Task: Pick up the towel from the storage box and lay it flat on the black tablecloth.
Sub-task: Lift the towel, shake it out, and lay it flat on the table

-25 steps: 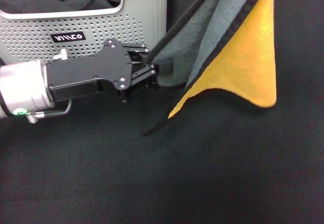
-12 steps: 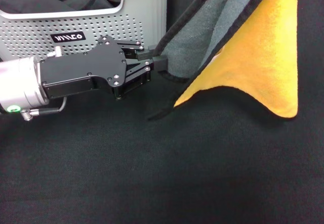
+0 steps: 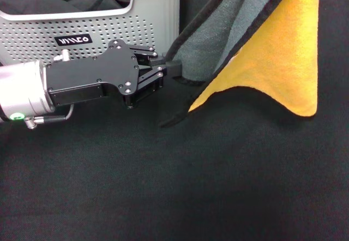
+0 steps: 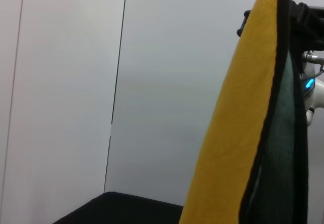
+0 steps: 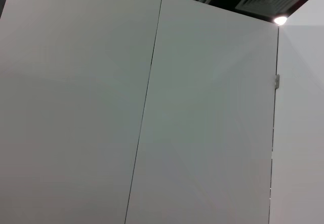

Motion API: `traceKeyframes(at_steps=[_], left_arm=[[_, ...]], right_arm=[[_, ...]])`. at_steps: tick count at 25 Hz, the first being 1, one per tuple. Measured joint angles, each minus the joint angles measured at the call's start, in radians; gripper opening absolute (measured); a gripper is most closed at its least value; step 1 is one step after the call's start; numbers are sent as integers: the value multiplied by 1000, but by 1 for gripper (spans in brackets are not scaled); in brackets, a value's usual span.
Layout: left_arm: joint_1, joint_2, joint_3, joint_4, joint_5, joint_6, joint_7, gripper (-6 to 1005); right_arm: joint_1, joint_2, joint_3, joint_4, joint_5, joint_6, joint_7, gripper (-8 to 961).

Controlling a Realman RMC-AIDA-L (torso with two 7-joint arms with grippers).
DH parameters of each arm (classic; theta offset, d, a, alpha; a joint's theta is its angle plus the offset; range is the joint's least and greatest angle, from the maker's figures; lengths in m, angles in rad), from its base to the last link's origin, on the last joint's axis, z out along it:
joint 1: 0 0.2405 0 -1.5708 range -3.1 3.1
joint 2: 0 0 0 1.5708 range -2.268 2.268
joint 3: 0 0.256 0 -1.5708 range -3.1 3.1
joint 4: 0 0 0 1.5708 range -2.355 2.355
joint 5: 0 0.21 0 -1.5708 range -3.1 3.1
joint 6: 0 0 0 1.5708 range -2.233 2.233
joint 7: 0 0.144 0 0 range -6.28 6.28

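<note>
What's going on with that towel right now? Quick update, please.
Left gripper closing on towel edge beside basket. Towel hanging above black cloth, not flat. Right gripper holding it up.

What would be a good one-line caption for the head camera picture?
The left hand is about to grip the black edge of the hanging towel above the black tablecloth, beside the storage box.

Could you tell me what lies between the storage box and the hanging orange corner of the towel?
In the head view, the left gripper reaches across in front of the storage box to the towel's black edging; below it, only bare black tablecloth.
</note>
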Motion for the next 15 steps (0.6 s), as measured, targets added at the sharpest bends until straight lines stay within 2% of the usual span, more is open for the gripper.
traceKeyframes(at_steps=[7, 15], left_arm=[[-3, -1, -3, 0, 4, -5, 9, 31], [-14, 1, -43, -17, 2, 2, 8, 30]], right_arm=[[7, -1, 5, 30, 1, 0, -1, 23], [1, -4, 9, 66, -9, -7, -2, 23]])
